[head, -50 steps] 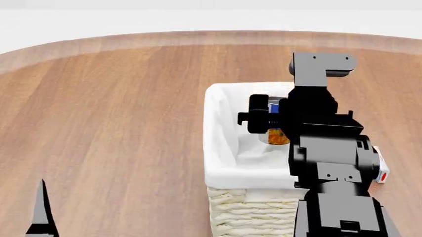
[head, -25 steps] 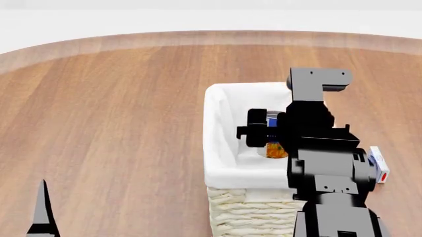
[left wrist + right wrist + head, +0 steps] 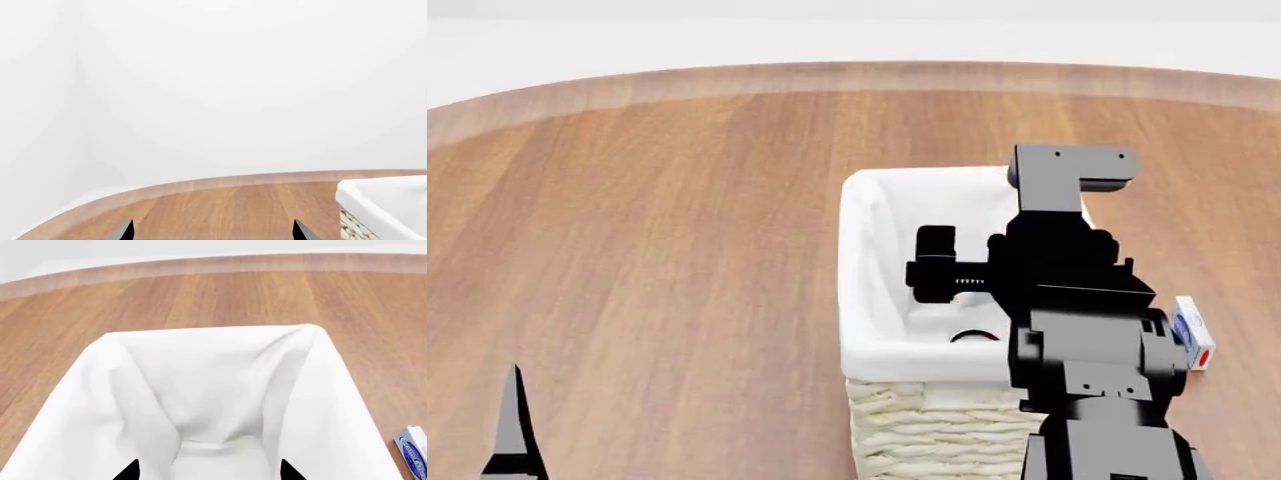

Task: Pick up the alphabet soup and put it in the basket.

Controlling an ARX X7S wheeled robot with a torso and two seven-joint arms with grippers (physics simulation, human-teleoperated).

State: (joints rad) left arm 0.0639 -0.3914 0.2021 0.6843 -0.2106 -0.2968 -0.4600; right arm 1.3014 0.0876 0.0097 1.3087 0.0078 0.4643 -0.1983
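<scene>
The cream wicker basket [image 3: 868, 280] with white cloth lining stands in the middle of the wooden table; it also fills the right wrist view [image 3: 100, 390]. My right gripper [image 3: 958, 282] hangs over the basket's opening, open and empty [image 3: 208, 471]. The alphabet soup's blue label is no longer visible. Only a flat white round top [image 3: 203, 445] shows deep in the lining, and a thin dark arc [image 3: 968, 336] in the head view. My left gripper [image 3: 211, 232] is open and empty, low at the near left [image 3: 514, 430], far from the basket.
A small white box with blue and red print [image 3: 1193, 338] lies on the table right of the basket, also seen in the right wrist view [image 3: 413, 450]. The round table's far edge [image 3: 854, 75] curves across the back. The basket's corner [image 3: 373, 200] shows in the left wrist view.
The right gripper lowered the can into the basket and opened. The can left the fingers and dropped out of sight inside the lining. The left arm has not moved.
</scene>
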